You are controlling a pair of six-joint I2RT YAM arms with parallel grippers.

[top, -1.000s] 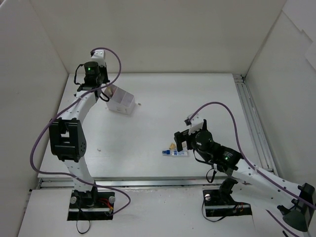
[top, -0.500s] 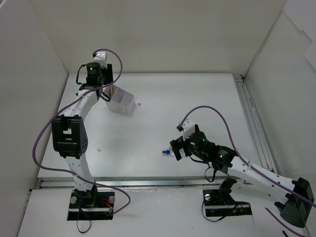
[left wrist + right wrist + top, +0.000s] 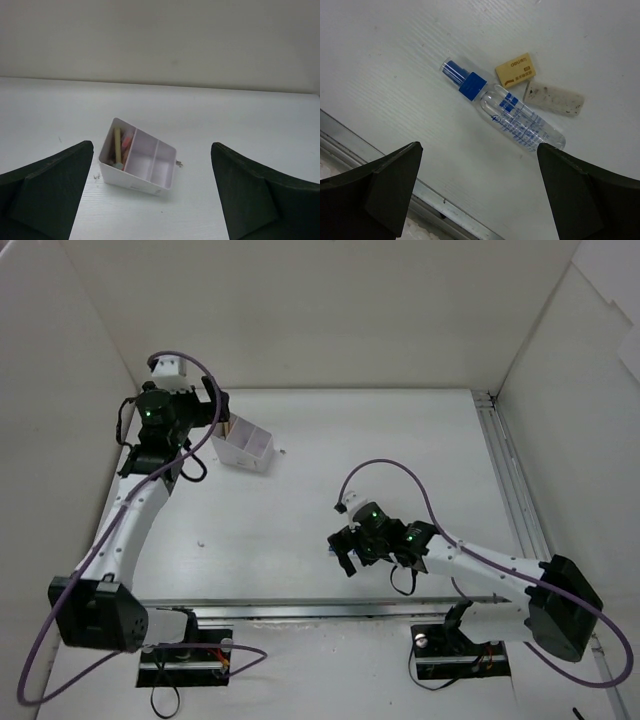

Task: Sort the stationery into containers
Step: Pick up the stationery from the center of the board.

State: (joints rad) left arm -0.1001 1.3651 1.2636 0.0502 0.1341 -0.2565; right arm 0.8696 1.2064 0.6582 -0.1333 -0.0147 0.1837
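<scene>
The white box (image 3: 150,172) stands at the back left, split into three compartments. Its left compartment holds a yellow pen (image 3: 117,145) and pink and red pens (image 3: 127,145); the other two look bare. My left gripper (image 3: 152,146) is open, short of the box, with nothing between its fingers. In the top view this gripper (image 3: 205,437) is just left of the box (image 3: 247,448). My right gripper (image 3: 479,146) hangs open above a blue-and-white tube (image 3: 502,107). A tan eraser (image 3: 516,70) and a dirty white eraser (image 3: 553,98) lie beside the tube.
A metal rail (image 3: 435,200) runs along the table's near edge, close to the tube. Another rail (image 3: 510,480) lines the right side. White walls enclose the table. Dark specks (image 3: 178,163) lie by the box, and a small white bit (image 3: 202,540) sits at the left front.
My left gripper has opened and drawn back to the left, away from the box. My right arm has swung left and lower over the tube, its gripper still open.
</scene>
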